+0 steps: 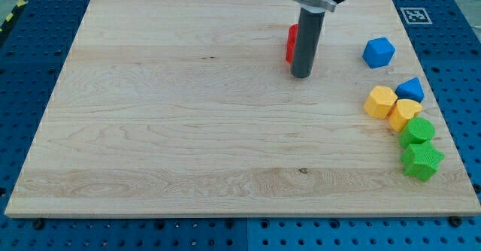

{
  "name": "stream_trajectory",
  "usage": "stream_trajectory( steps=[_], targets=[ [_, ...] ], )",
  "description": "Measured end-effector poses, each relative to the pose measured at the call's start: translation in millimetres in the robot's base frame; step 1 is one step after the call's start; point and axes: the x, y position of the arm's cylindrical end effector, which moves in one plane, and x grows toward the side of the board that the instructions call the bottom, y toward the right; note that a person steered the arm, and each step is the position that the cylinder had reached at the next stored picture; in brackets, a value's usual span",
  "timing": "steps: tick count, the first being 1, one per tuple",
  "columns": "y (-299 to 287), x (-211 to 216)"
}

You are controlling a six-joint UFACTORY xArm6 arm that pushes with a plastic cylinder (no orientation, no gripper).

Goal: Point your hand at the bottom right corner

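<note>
My tip (301, 75) rests on the wooden board (188, 131) in the upper middle-right of the view. A red block (291, 43) stands just behind the rod, partly hidden by it. The board's bottom right corner (470, 212) is far from the tip, down and to the view's right. Near that side, a green star-shaped block (422, 161) lies closest to the corner, with a green round block (417, 131) just above it.
Two yellow blocks (380, 101) (406, 114) sit touching each other right of centre. A blue triangular block (411, 89) lies above them, and a blue cube (378, 52) near the top right. A tag marker (414, 15) is at the board's top right corner.
</note>
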Motion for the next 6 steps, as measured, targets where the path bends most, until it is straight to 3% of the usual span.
stream_trajectory(
  steps=[1, 2, 3, 4, 6],
  targets=[
    [-21, 39],
    [-30, 126],
    [12, 203],
    [39, 221],
    [177, 219]
  ],
)
